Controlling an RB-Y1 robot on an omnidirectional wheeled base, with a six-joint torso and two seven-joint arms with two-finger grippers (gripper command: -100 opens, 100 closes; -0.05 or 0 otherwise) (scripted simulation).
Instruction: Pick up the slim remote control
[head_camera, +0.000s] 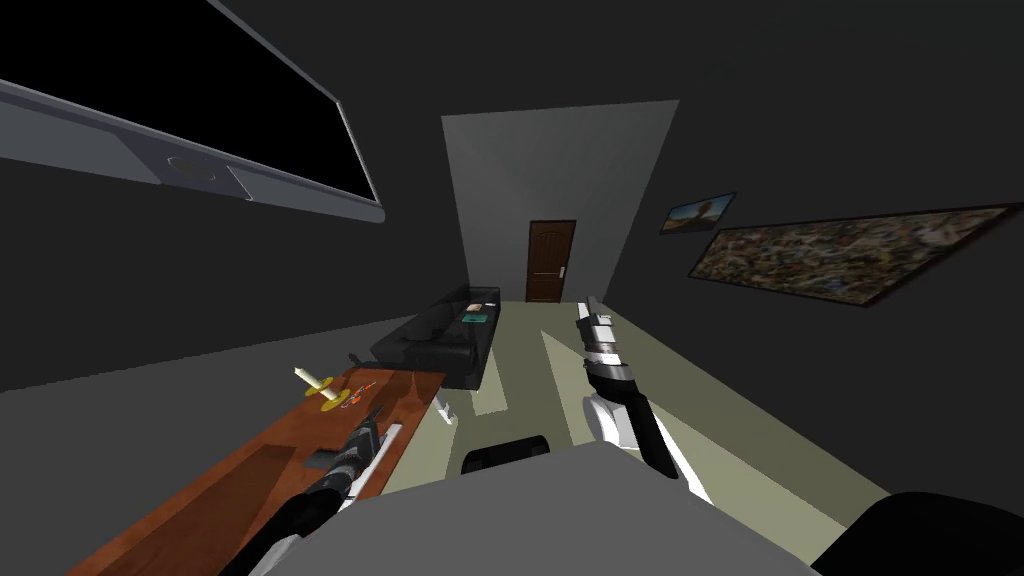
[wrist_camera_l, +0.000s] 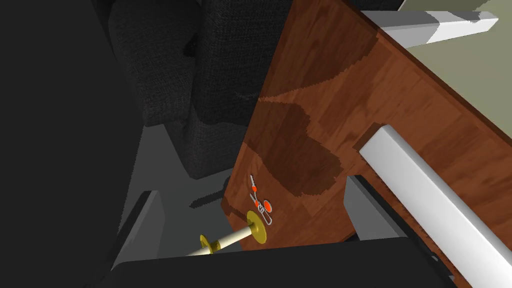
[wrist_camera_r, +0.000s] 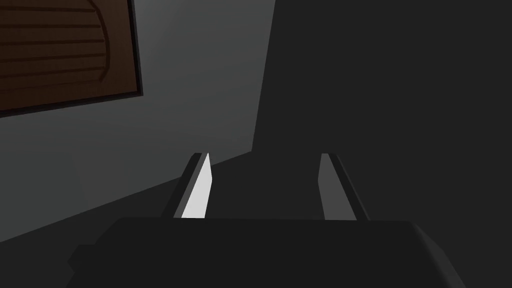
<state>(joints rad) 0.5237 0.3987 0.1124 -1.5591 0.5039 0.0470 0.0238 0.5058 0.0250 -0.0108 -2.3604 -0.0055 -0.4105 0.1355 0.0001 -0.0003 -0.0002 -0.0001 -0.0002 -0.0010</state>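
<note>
Left claw (wrist_camera_l: 250, 186) spread wide over counter (wrist_camera_l: 325, 75). White slim remote (wrist_camera_l: 425, 200) lies just outside one finger, not between. Risk: closing grabs nothing, or finger nudges remote toward counter edge. Right claw (wrist_camera_r: 262, 155) wide, idle.

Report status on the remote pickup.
Left hand open over brown wooden table; right hand open, raised. Slim pale grey remote control beside left hand, ungrasped. Yellow candlestick, bunch of keys with orange-red parts ahead.

On our left stands a table (head_camera: 250, 470). At its far end a candlestick (head_camera: 320, 385) sits just beside a bunch of keys; a slim remote (head_camera: 383, 448) lies along its right edge. Behind the table is a sofa (head_camera: 440, 340), then a door (head_camera: 550, 260).
</note>
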